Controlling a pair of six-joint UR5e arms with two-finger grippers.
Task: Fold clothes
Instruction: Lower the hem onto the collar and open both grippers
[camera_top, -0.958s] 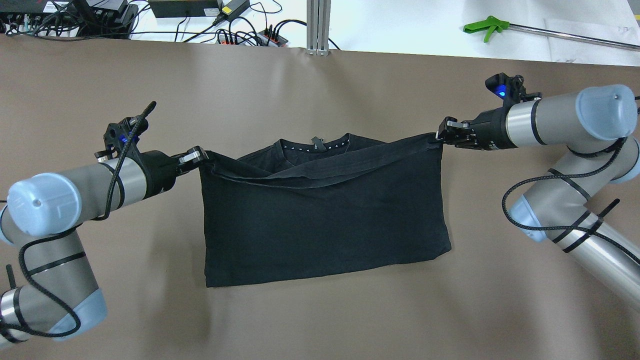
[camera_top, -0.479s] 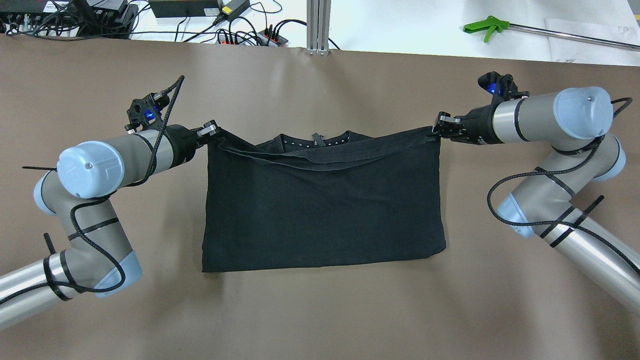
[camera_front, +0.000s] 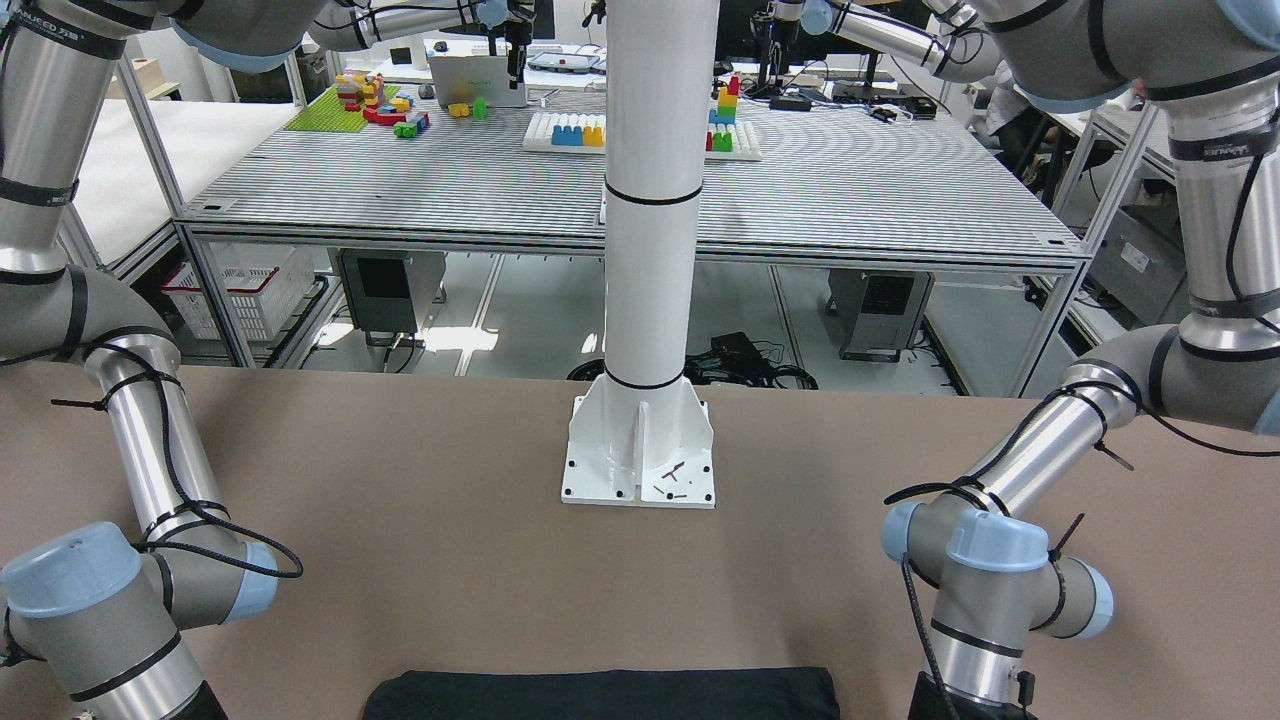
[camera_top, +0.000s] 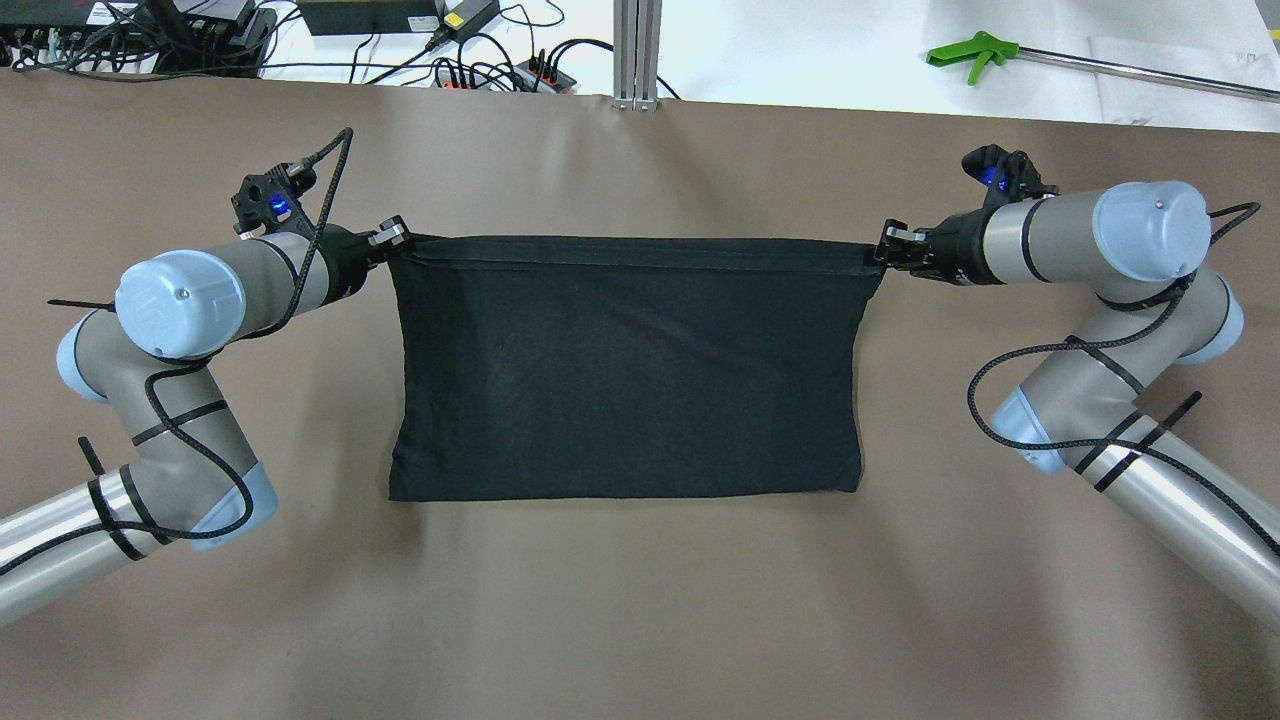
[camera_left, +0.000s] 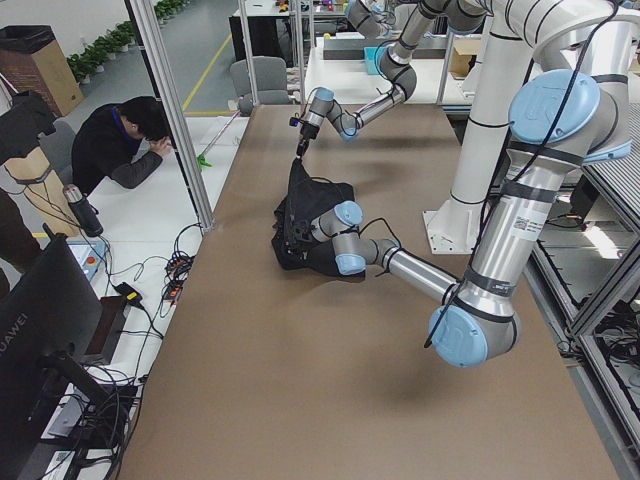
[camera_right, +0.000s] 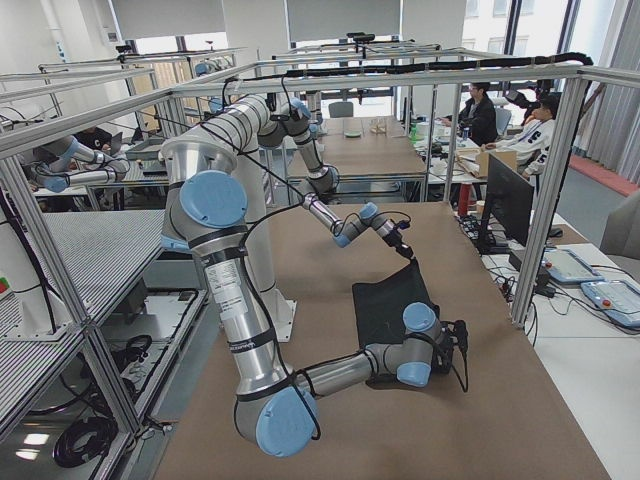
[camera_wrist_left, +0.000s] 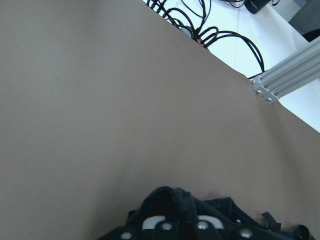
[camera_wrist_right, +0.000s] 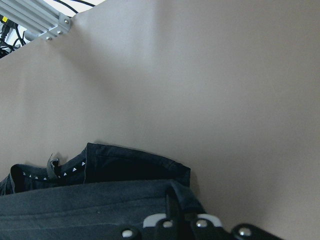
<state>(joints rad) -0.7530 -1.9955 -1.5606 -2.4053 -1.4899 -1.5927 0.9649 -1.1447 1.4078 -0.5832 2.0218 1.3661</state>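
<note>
The clothes (camera_top: 625, 370), a single black garment, sit doubled over in the middle of the brown counter (camera_top: 640, 620) as a wide rectangle. The near edge lies flat on the counter, towards the robot's base. From there the top layer runs away to a far edge pulled straight and taut between the two arms. The left fingers (camera_top: 388, 235) are clamped tight on the far left corner, and the right fingers (camera_top: 896, 236) are clamped tight on the far right corner. In each side view the farther corner is seen held up off the counter, with the cloth sloping down from it. The right wrist view shows the collar (camera_wrist_right: 65, 167), with its row of small white marks, lying on the counter just beyond the gripped hem. Past the counter's far edge, on a white surface, lie a tangle of black cables (camera_top: 480, 65), an aluminium post (camera_top: 637, 50) and a green-handled grabber (camera_top: 975, 52).
</note>
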